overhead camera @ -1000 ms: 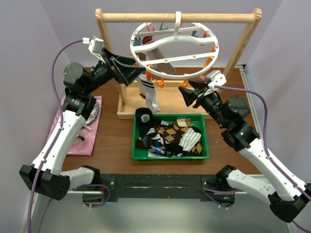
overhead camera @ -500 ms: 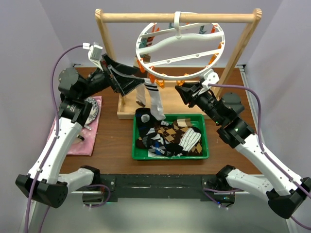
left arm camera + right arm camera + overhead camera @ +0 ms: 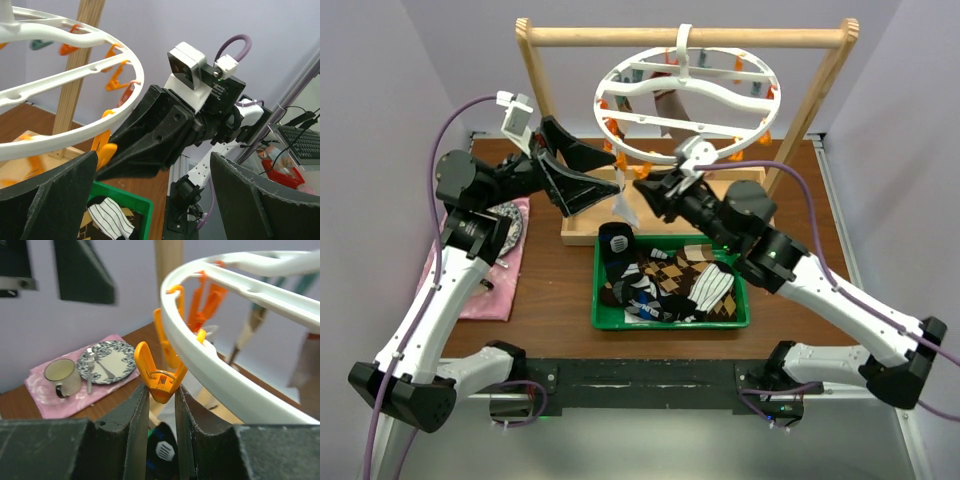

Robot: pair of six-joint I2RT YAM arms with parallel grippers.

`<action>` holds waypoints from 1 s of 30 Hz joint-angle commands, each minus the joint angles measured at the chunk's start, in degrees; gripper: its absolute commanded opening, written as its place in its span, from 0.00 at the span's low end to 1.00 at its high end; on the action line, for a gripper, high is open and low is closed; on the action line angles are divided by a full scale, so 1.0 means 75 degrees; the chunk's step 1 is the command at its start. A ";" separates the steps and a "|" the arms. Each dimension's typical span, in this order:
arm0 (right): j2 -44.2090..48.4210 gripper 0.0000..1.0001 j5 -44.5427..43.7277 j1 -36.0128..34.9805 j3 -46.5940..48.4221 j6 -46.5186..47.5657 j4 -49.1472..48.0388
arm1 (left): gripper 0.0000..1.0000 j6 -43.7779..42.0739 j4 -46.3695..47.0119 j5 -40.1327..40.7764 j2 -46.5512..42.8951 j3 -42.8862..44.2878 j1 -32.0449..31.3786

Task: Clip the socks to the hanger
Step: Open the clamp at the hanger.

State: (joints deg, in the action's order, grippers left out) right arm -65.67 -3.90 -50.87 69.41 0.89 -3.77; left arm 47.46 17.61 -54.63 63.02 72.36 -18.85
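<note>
Swung in leftward over the last second, my right gripper (image 3: 161, 390) is now clamped on an orange peg (image 3: 159, 375) under the near rim of the hanger (image 3: 210, 370). Nearest me on the desk (image 3: 550, 290), the socks (image 3: 670, 285) lie heaped in a green tray (image 3: 670, 322). Just beyond, my left gripper (image 3: 610, 172) faces the right one with jaws wide apart around nothing, and the hanger hangs tilted from the wooden frame (image 3: 685, 37) at the back.
</note>
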 commanded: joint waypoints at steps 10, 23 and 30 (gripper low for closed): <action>-0.0666 0.00 -0.1074 -0.0787 0.0824 0.0233 -0.0072 | 1.00 -0.0467 0.0126 0.0370 0.0257 -0.0073 -0.0146; -0.0362 0.00 -0.0570 -0.0776 0.0660 -0.0387 -0.0036 | 0.93 -0.0422 0.0452 0.0394 0.0069 -0.0600 -0.0135; -0.0244 0.00 -0.0441 -0.0787 0.0601 -0.0692 -0.0118 | 0.79 -0.0258 0.0735 0.0499 0.0104 -0.0835 -0.0123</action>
State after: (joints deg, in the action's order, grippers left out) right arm -69.14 -9.45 -56.21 73.28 -2.24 -2.50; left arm 44.40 20.78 -50.96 64.12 66.54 -19.68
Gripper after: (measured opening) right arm 0.239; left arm 0.811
